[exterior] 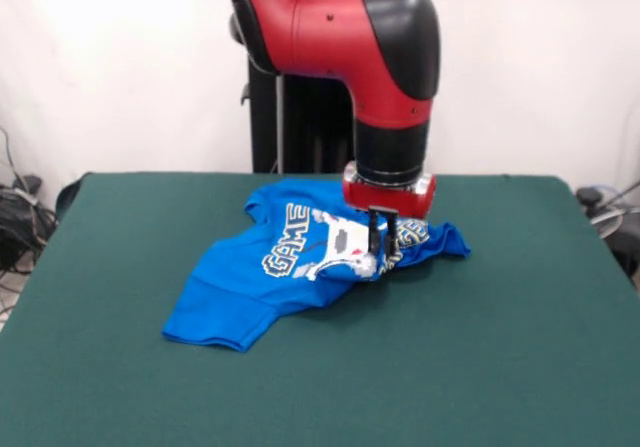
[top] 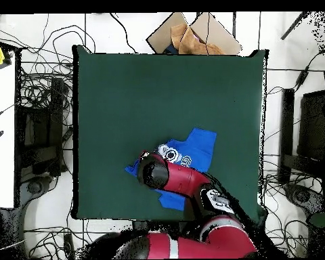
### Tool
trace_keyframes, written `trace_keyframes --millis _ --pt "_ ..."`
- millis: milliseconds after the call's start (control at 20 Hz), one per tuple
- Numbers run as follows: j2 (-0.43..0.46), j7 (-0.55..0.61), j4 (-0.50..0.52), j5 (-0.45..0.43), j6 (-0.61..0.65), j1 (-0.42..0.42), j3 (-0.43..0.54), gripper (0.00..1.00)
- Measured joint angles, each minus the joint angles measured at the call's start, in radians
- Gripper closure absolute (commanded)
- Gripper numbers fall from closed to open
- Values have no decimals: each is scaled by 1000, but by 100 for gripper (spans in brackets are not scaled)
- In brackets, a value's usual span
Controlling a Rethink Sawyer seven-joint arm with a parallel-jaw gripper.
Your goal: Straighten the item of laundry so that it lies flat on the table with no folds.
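Bright blue printed T-shirt (exterior: pixel 262 277) lies rumpled, folded over itself, toward the far middle of the dark green felt counter (exterior: pixel 500 347). Red-and-black arm's gripper (exterior: pixel 378 245) presses down on its bunched right part; jaws' state cannot tell

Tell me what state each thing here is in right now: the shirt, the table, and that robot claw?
T-shirt: crumpled, folded over itself, print partly hidden, not flat.
Table: green cloth top, shirt lying toward the robot's side.
Gripper: down on the shirt's bunched middle; open or shut cannot be told.
Arm: reaching down over the shirt.
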Motion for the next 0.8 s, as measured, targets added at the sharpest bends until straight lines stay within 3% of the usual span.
trace_keyframes --millis 350,800 --pt "-6 0 24 -29 -106 -25 6 100" --pt "-36 0 54 -29 -117 -25 6 100"
